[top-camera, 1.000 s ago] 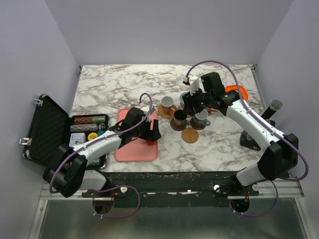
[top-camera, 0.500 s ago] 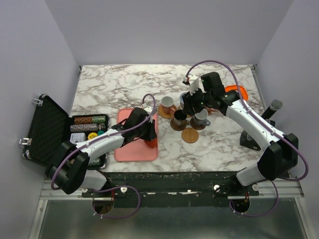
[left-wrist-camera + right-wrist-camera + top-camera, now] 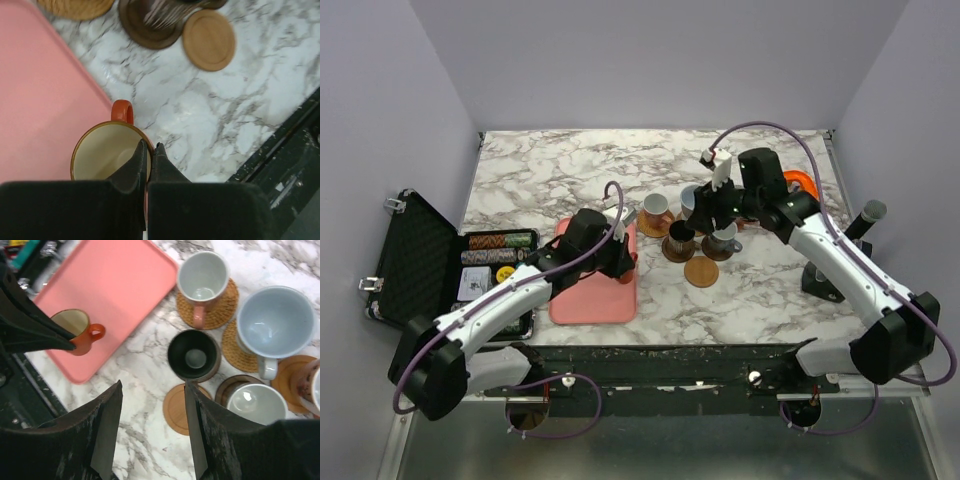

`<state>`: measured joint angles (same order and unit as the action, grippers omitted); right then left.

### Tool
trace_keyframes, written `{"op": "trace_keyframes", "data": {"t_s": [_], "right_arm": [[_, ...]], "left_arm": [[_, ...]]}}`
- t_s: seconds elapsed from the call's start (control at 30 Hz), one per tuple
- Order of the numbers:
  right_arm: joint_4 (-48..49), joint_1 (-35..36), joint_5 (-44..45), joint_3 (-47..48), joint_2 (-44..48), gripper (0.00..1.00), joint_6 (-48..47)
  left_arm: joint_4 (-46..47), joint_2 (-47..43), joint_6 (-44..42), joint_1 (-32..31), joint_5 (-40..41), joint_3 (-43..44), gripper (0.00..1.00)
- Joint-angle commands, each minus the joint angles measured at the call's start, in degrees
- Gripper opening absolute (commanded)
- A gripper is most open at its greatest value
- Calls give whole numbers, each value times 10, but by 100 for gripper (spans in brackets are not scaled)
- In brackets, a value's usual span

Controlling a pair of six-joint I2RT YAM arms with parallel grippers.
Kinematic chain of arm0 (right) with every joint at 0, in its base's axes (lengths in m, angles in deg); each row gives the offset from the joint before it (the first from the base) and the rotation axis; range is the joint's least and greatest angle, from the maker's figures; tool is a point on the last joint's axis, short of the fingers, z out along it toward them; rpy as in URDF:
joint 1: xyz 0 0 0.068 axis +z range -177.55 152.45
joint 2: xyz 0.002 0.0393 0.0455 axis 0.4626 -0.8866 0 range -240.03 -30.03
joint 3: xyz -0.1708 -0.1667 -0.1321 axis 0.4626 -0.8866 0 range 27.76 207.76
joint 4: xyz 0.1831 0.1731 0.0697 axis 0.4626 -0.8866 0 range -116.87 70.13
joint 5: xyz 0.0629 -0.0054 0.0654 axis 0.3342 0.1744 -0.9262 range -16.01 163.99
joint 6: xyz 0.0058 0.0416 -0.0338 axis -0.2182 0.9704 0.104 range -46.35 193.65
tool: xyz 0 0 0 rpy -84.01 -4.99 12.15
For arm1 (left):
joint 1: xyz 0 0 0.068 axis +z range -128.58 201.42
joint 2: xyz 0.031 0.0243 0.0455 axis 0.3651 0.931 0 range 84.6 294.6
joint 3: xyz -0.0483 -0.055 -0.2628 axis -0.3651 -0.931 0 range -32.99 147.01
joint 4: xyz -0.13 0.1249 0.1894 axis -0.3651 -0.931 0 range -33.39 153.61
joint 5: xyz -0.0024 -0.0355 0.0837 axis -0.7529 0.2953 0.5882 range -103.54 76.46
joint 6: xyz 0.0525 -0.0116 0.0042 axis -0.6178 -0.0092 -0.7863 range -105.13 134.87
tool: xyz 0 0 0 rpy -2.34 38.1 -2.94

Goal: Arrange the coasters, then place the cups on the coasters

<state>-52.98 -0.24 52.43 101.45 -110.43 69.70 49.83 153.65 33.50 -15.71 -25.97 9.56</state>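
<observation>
A small orange cup [image 3: 100,155] is held above the right edge of the pink tray [image 3: 40,100]. My left gripper [image 3: 149,146] is shut on its rim, one finger inside and one outside. From above, the left gripper [image 3: 623,262] sits at the tray's [image 3: 582,295] right side. My right gripper [image 3: 153,385] hangs open and empty over the marble, near the black cup [image 3: 194,355]. A pink cup [image 3: 202,277] and a pale blue cup [image 3: 275,322] stand on woven coasters, and a grey-white cup [image 3: 255,402] stands on a dark coaster. One light wooden coaster [image 3: 175,410] lies bare.
An open black case [image 3: 420,260] with poker chips sits off the table's left edge. An orange ring [image 3: 798,182] lies at the back right, beside a black cylinder [image 3: 868,215]. The table's dark front edge [image 3: 295,135] runs close to the orange cup.
My left gripper has closed onto the orange cup's rim. The right arm has shifted a little to the right over the cups, still open.
</observation>
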Motion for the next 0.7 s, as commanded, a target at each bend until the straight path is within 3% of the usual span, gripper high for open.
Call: {"op": "trace_keyframes", "data": {"t_s": [0.0, 0.27, 0.67], "right_arm": [[67, 5, -131, -67, 71, 61, 21], [101, 45, -204, -121, 95, 62, -11], [82, 98, -255, -125, 37, 56, -76]], "left_arm": [[1, -77, -98, -10, -115, 50, 0], [-44, -89, -224, -12, -259, 75, 0], [-23, -91, -231, -11, -349, 61, 0]]}}
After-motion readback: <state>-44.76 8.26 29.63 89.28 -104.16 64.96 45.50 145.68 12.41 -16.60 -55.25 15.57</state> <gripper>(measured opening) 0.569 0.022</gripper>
